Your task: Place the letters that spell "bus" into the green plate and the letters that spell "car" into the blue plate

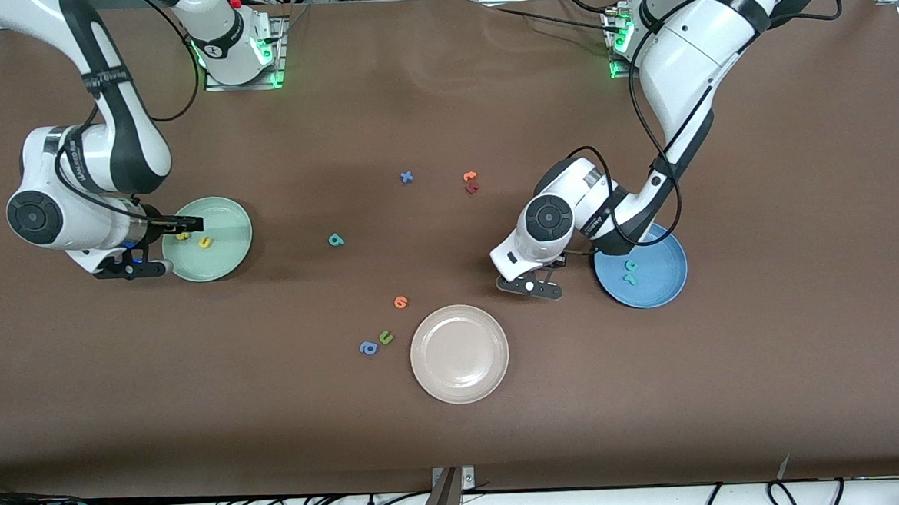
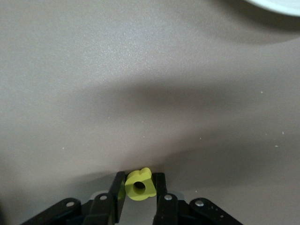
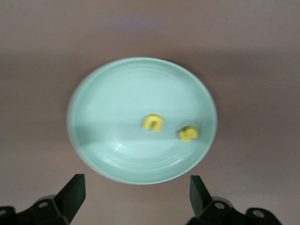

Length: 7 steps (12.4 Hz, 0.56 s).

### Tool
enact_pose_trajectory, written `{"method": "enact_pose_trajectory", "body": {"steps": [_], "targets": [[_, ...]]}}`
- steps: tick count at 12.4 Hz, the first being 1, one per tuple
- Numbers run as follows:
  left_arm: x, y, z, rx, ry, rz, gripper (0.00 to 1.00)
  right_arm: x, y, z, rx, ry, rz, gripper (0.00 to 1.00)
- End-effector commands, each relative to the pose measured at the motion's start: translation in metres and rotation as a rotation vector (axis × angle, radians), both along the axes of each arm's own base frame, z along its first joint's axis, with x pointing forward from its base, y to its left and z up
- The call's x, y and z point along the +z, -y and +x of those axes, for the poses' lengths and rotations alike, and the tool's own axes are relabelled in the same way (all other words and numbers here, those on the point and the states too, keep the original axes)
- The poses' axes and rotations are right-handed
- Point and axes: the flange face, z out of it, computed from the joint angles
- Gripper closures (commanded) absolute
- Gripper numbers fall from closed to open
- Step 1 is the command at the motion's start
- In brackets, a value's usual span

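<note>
yellow "a" (image 2: 139,185) pinched in left claw (image 2: 139,192); right claw (image 3: 136,192) spread over green plate (image 3: 117,93).

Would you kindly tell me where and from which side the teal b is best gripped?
Probably from straight above: the teal b lies flat on the table, apart from every other letter, too low to catch sideways. Pinch across its narrower width, one finger on each outer edge.

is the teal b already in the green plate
No, the green plate holds only two yellow letters, a u and an s, with no teal letter in it.
</note>
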Motion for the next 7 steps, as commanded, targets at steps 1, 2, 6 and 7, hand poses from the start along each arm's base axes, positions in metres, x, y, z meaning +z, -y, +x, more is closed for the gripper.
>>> {"method": "enact_pose_trajectory", "body": {"steps": [1,2,6,7], "targets": [[0.01,-0.007,0.002,0.005,0.014,0.027,0.83,0.015,-0.052,0.003,-0.09,0.002,0.06,0.02],[0.021,-0.009,0.006,0.01,0.014,0.039,0.83,0.016,-0.075,0.002,-0.128,0.008,0.076,0.02],[0.082,-0.056,0.027,0.039,-0.009,0.142,0.82,0.008,-0.17,-0.009,-0.235,0.065,0.063,0.02],[0.086,-0.08,0.035,0.002,-0.03,0.149,0.81,0.005,-0.191,-0.015,-0.232,0.082,0.052,0.02]]}}
